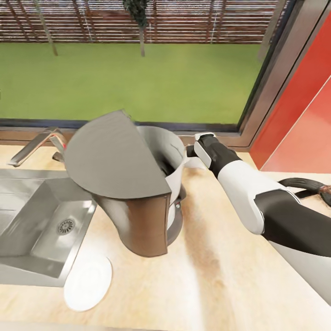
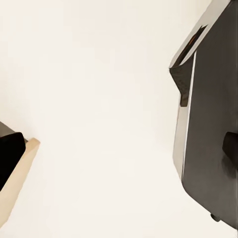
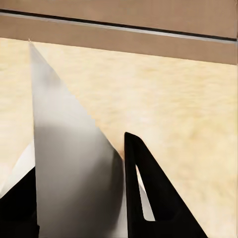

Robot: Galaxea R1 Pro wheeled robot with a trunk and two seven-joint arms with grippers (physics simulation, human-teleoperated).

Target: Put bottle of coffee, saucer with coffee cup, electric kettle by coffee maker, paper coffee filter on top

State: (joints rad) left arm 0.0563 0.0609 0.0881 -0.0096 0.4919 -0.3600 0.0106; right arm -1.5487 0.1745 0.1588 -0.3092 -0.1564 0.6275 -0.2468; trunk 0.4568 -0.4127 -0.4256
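Head view: right gripper (image 1: 193,154) reaching over the countertop (image 1: 220,276) behind the coffee maker (image 1: 133,193), near the window sill. White paper filter (image 1: 195,162) just visible at the fingertips, right beside the maker's upper rear edge. Maker upright, flat grey top tilted open toward the camera, white inner part exposed just short of the fingers.

Right wrist view: dark fingers (image 3: 148,198) set narrow, clamped on the filter (image 3: 74,163). Sheet standing between the two fingers, rising to a sharp point beyond the tips. Beige worktop (image 3: 173,109) past the tips, sill strip (image 3: 148,44) farther out.

Saucer (image 1: 87,282) flat on the counter by the sink's (image 1: 41,230) front corner, well apart from the right fingers, on the maker's near side. Faucet (image 1: 37,145) behind the sink.

Left wrist view: pale wall (image 2: 99,99), dark panel (image 2: 213,124) to one side, wood edge (image 2: 17,173) at the other. Left fingers' state cannot be told.
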